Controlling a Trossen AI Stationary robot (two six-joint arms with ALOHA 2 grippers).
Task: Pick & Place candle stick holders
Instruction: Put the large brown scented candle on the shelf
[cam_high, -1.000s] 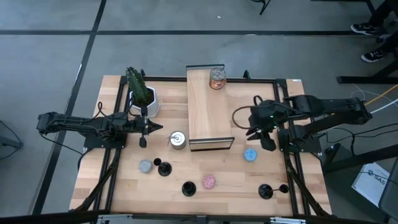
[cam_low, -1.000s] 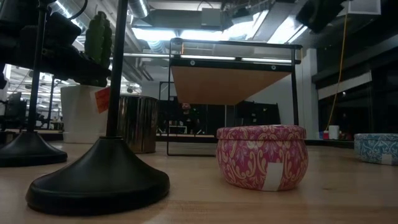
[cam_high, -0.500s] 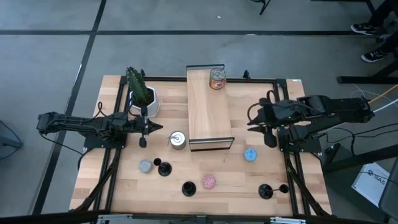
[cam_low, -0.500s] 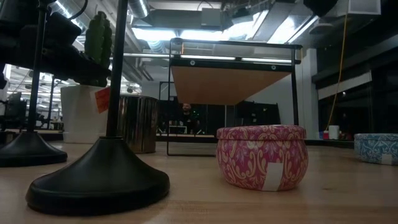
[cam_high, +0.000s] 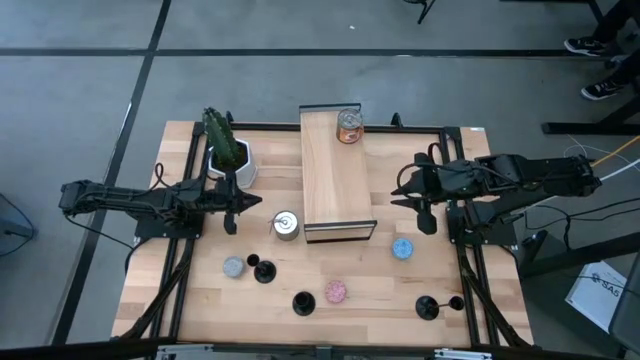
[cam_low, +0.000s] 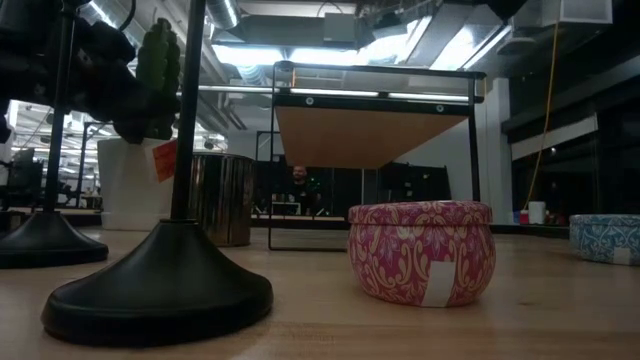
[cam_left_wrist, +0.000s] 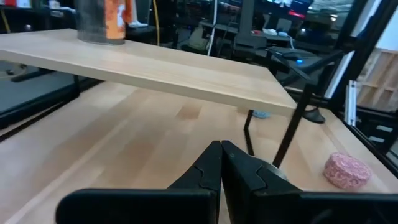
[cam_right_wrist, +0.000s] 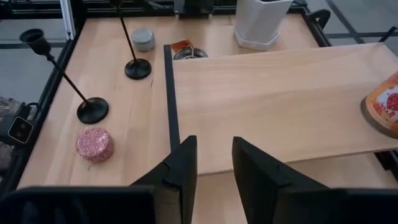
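Note:
Three black candle stick holders stand on their round bases near the table's front: one (cam_high: 264, 270) by the grey tin, one (cam_high: 303, 303) in the middle, one (cam_high: 427, 308) at the right. The right wrist view shows two of them (cam_right_wrist: 92, 110) (cam_right_wrist: 137, 68). The low view has one base (cam_low: 160, 290) close up. My left gripper (cam_high: 232, 218) is shut and points level toward the wooden shelf (cam_high: 338, 180); its fingers (cam_left_wrist: 222, 165) hold nothing. My right gripper (cam_high: 422, 215) hovers open above the table right of the shelf, with nothing between its fingers (cam_right_wrist: 214, 163).
An orange tin (cam_high: 349, 125) sits on the shelf's far end. A metal tin (cam_high: 286, 225), grey tin (cam_high: 233, 267), pink tin (cam_high: 336, 291) and blue tin (cam_high: 403, 248) stand on the table. A cactus in a white pot (cam_high: 230, 160) is at the far left.
My right gripper has risen a little and its wrist has swung, so that its fingers now face the shelf. My left gripper has rolled slightly about its own line, staying in place and shut. No holder has moved.

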